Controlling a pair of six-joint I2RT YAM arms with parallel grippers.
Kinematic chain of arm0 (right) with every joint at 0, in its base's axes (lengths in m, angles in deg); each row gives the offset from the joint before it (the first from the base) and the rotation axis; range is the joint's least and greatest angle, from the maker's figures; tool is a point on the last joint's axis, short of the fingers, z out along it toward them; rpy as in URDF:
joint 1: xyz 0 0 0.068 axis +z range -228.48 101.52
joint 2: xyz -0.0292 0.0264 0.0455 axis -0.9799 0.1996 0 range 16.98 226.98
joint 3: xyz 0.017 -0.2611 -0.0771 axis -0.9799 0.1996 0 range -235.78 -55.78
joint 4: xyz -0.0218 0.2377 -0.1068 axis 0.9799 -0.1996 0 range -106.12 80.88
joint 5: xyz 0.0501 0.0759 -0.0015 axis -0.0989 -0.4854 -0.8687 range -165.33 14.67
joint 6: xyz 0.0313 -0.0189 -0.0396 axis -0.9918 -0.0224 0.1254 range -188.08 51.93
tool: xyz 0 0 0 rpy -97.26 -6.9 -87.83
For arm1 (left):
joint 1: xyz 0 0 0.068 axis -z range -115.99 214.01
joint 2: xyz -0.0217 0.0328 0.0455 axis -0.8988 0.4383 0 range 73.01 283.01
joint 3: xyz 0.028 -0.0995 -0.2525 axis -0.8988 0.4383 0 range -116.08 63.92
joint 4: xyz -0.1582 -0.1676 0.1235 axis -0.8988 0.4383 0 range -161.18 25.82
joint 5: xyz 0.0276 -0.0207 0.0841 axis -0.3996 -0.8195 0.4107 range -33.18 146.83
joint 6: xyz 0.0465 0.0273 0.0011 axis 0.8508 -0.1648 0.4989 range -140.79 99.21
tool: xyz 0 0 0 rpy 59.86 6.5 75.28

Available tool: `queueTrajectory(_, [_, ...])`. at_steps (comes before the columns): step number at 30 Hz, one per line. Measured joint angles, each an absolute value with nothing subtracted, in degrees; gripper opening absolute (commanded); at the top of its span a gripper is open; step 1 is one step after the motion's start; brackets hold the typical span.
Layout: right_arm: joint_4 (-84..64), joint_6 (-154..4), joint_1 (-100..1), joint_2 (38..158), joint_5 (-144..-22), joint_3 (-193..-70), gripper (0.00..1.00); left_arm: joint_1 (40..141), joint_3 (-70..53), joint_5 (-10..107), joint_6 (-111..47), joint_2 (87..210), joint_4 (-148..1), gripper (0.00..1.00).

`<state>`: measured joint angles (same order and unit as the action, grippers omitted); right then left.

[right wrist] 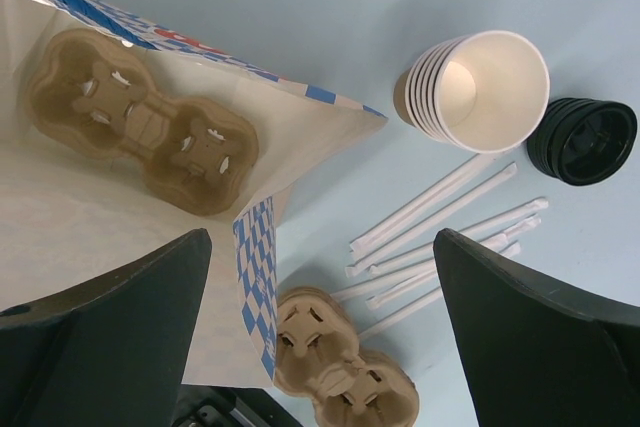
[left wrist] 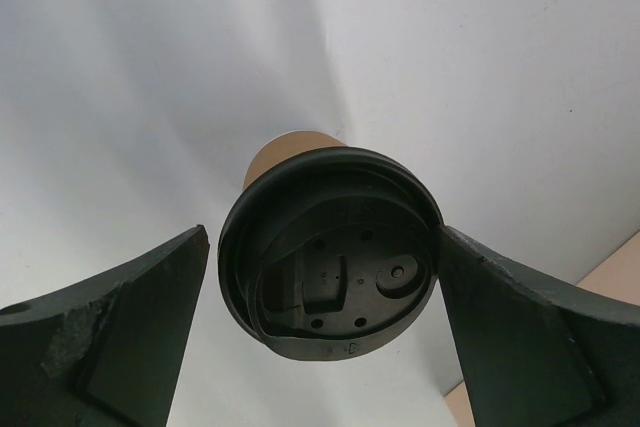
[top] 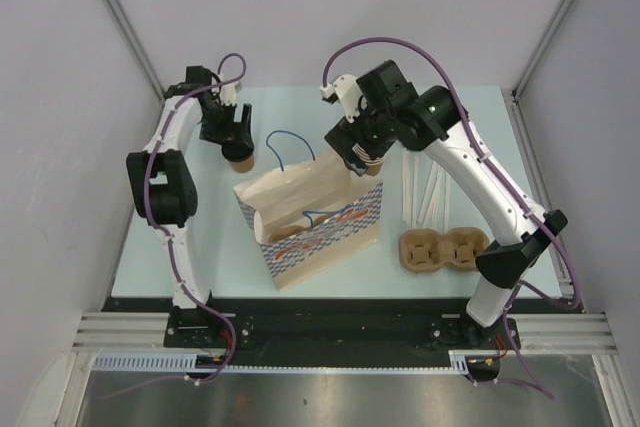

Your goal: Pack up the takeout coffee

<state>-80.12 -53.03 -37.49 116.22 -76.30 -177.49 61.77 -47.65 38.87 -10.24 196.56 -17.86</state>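
The takeout coffee (left wrist: 330, 247), a tan paper cup with a round black lid, stands on the table at the back left (top: 241, 158). My left gripper (left wrist: 322, 234) is open and straddles its lid: the right finger is at the lid's rim and a small gap shows on the left. In the top view the left gripper (top: 233, 135) sits right over the cup. The paper bag (top: 320, 209) with blue checks lies open mid-table. My right gripper (right wrist: 322, 237) is open and empty, hovering above the bag's right edge (top: 362, 155).
A brown cup carrier (right wrist: 140, 132) lies inside the bag (right wrist: 60, 237). A second carrier (top: 442, 250) sits on the table at the right. Wrapped straws (right wrist: 440, 222), a stack of lidless cups (right wrist: 480, 92) and a separate stack of black lids (right wrist: 582, 140) lie beside the bag.
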Motion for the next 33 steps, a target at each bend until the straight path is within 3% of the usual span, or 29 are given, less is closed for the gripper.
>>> queueTrajectory(11, [-80.23, -53.0, -37.49, 116.79, -76.35, -178.06, 1.0, 61.66, -47.52, 38.45, -10.24, 196.58, -17.91, 0.95])
queueTrajectory(14, [-80.23, -52.98, -37.49, 116.81, -76.35, -178.06, 1.0, 61.66, -47.52, 38.32, -10.28, 196.58, -17.89, 0.91])
queueTrajectory(21, [-79.96, -52.59, -37.49, 116.79, -76.33, -178.06, 1.0, 61.64, -47.43, 37.41, -10.15, 196.58, -17.86, 0.7])
queueTrajectory(23, [-79.94, -52.35, -37.49, 116.79, -76.33, -178.06, 1.0, 61.61, -47.41, 37.38, -10.13, 196.58, -17.89, 0.68])
queueTrajectory(26, [-79.68, -51.89, -37.49, 116.79, -76.33, -178.06, 1.0, 61.59, -47.41, 37.54, -10.09, 196.58, -17.86, 0.84])
queueTrajectory(27, [-79.48, -51.78, -37.49, 116.81, -76.33, -178.06, 1.0, 61.59, -47.41, 37.6, -10.04, 196.58, -17.86, 0.97])
queueTrajectory(33, [-78.37, -51.54, -37.64, 116.79, -76.48, -178.04, 1.0, 61.53, -47.41, 38.76, -9.78, 196.54, -17.69, 1.0])
